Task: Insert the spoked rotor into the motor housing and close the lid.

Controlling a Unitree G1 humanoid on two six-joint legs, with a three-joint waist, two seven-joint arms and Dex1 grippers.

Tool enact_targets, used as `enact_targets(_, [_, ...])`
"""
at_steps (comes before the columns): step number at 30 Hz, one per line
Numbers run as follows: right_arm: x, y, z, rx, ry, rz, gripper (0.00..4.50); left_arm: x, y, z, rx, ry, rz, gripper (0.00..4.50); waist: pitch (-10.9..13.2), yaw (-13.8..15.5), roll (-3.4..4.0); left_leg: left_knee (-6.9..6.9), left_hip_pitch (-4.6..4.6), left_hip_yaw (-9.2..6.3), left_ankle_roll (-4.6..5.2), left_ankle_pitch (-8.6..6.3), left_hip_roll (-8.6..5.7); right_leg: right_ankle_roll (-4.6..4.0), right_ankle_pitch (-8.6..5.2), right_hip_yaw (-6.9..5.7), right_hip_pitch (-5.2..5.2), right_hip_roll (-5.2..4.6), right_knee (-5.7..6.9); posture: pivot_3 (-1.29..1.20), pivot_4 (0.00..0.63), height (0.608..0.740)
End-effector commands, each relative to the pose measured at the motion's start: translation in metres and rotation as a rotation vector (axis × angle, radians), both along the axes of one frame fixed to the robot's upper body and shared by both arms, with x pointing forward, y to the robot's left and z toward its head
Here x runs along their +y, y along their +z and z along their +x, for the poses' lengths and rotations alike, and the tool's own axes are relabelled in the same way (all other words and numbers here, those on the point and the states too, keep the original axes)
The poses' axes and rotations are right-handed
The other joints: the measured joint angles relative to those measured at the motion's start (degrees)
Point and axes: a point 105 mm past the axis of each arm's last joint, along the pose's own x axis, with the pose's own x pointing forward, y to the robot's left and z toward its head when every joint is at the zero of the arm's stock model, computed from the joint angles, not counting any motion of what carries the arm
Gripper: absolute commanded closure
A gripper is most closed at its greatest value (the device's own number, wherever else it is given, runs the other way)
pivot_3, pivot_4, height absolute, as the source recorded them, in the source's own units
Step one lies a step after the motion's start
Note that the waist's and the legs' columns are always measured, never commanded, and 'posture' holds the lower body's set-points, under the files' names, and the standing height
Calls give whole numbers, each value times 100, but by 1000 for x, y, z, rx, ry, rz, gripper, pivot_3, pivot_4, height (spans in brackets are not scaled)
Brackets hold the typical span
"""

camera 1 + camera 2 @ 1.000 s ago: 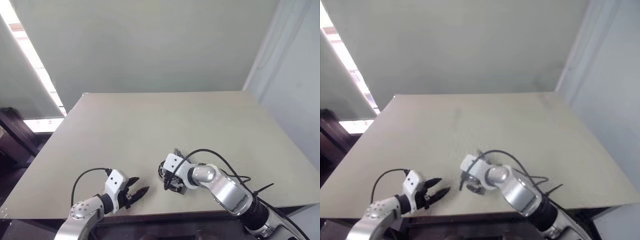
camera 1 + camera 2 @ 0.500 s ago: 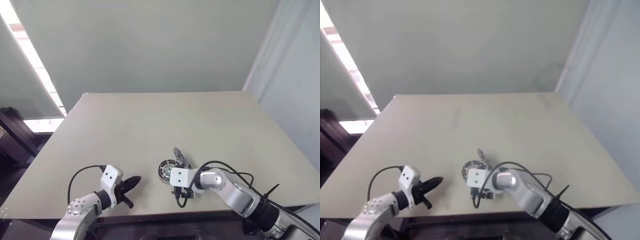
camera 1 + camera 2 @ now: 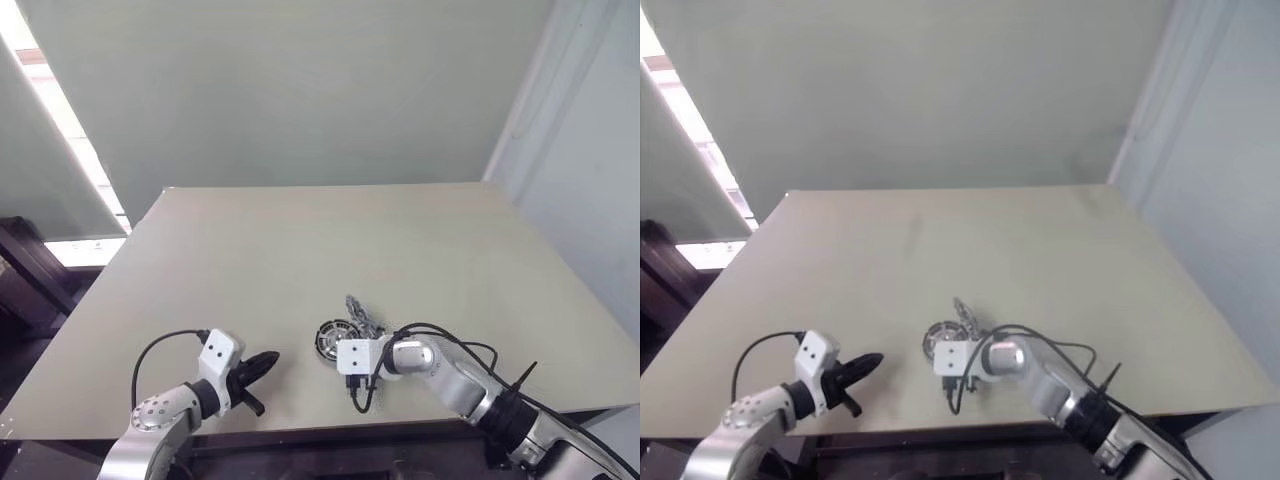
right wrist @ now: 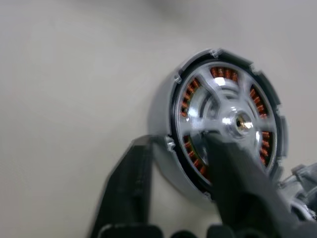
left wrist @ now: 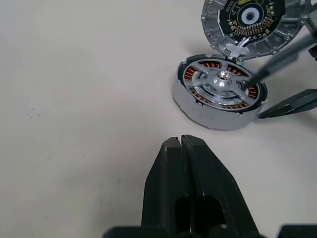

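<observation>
The motor housing [image 5: 218,94] stands on the table, and the spoked rotor [image 5: 221,78] lies inside it over the copper windings. Behind it the lid [image 5: 250,20] stands tilted up at the housing's far edge. My right gripper [image 4: 178,141] straddles the housing's near wall, with one finger [image 4: 233,173] on the rotor and the other finger [image 4: 129,188] against the outside. The left gripper [image 5: 181,144] is shut and empty, a short way from the housing on the bare table. In the head view, the housing [image 3: 330,340] sits between both hands.
The beige table [image 3: 300,240] has its front edge close under both hands. A black cable [image 3: 362,392] loops from the right wrist. A window and dark furniture lie off the table's left side.
My left gripper went from open to shut. The right hand sank and rolled, uncovering the housing and lid, and its fingers narrowed onto the housing's wall.
</observation>
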Motion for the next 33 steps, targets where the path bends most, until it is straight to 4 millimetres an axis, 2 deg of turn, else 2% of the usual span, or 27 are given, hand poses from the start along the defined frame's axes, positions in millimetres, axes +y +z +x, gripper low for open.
enact_targets(1, [0,5,8,-33,-29,13,3995,0,16,5,-63,-7,15,4500,0,-7,0,1,7,2,-1,1,4,-5,3,1,5,4,1,0,0,740])
enact_targets(2, [0,6,9,-36,-31,15,4291,0,16,6,-66,-7,14,4500,1,-6,1,1,14,2,-2,3,7,-8,4,1,12,7,1,0,0,740])
enact_targets(3, [0,7,9,-37,-32,17,4363,0,17,6,-67,-7,14,4500,2,-6,2,1,26,1,-1,4,11,-10,4,0,24,12,1,0,0,740])
enact_targets(6, [2,9,10,-43,-39,28,4379,-1,17,7,-70,-8,14,4500,4,-8,4,-2,72,1,-1,3,19,-22,-3,0,68,21,-2,0,0,740])
enact_targets(12, [5,18,13,-35,-82,57,4379,-2,18,7,-74,-7,13,4500,3,-8,4,-1,73,-1,-1,4,31,-22,-3,2,68,36,-2,0,0,740])
enact_targets(16, [9,31,11,51,-179,97,4380,-2,17,7,-75,-6,14,4500,4,7,5,-4,70,-1,-2,3,35,-20,0,3,63,40,-2,0,0,740])
enact_targets(19, [20,49,1,170,-253,152,4380,-2,16,8,-76,-4,13,4500,5,15,6,-5,65,-2,-3,3,35,-17,2,2,59,40,-4,0,0,740])
enact_targets(23, [23,58,-11,238,-325,121,4382,-4,13,7,-76,0,6,4500,6,13,7,-13,62,-2,-4,1,36,-14,4,3,53,40,-8,0,0,740])
enact_targets(27, [28,58,-29,289,-287,94,4382,-6,10,6,-72,2,1,4500,7,10,10,-15,61,-2,-4,1,36,-17,1,1,52,40,-10,0,0,740])
enact_targets(33, [28,52,-36,319,-251,63,4382,-7,9,5,-68,-2,-5,4500,8,3,9,-15,61,-1,-5,1,37,-21,-2,1,50,40,-12,0,0,740])
